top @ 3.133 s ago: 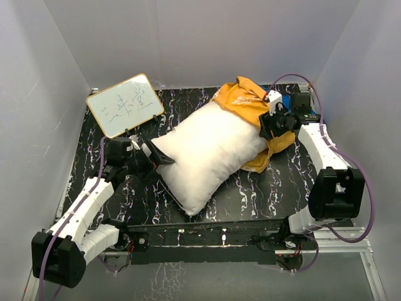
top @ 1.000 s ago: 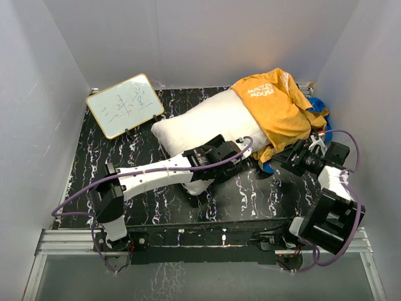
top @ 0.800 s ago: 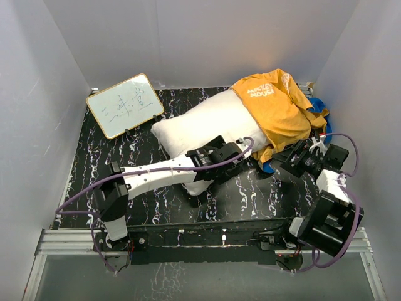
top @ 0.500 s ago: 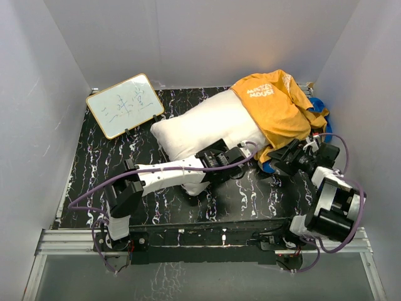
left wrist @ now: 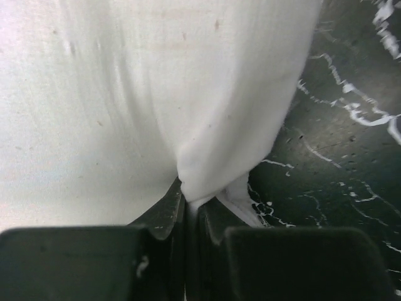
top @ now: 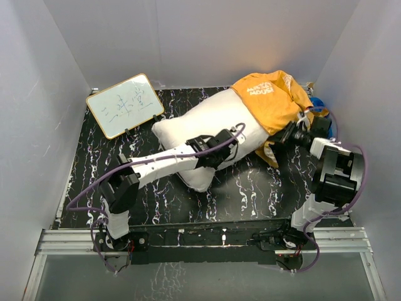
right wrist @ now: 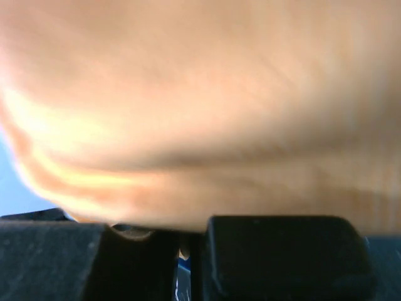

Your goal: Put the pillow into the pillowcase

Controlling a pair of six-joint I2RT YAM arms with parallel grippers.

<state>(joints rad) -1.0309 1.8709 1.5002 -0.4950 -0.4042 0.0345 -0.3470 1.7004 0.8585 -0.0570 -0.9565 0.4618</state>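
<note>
while a second ago the left tool stood wide open and the right about half open, they are now closed. the left tool (left wrist: 188,202) has its jaws pressed together on a pinched fold of the pillow (top: 207,119), with white cloth bunched up between the fingers (left wrist: 160,216). it has moved from the pillow's near edge up onto its body. the right tool (top: 280,136) has swung from about 4 o'clock on the counter (top: 250,188) up to 3 o'clock. there its jaws are nearly together at the lower hem of the pillowcase (top: 272,100). in the blurred right wrist view orange cloth fills the picture and a sliver of it sits in the slit between the fingers, so it seems to hold the hem. the blue cloth that showed below the orange a second ago is now mostly hidden.

the pillow lies slantwise across the middle of the counter, from 9 to 1 o'clock. its far right end is inside the pillowcase at 1 o'clock.

white lettering (top: 260,90) on the orange face reads "mickey mouse". the whiteboard (top: 125,105) at 10 o'clock carries blue handwriting i cannot read.
</note>
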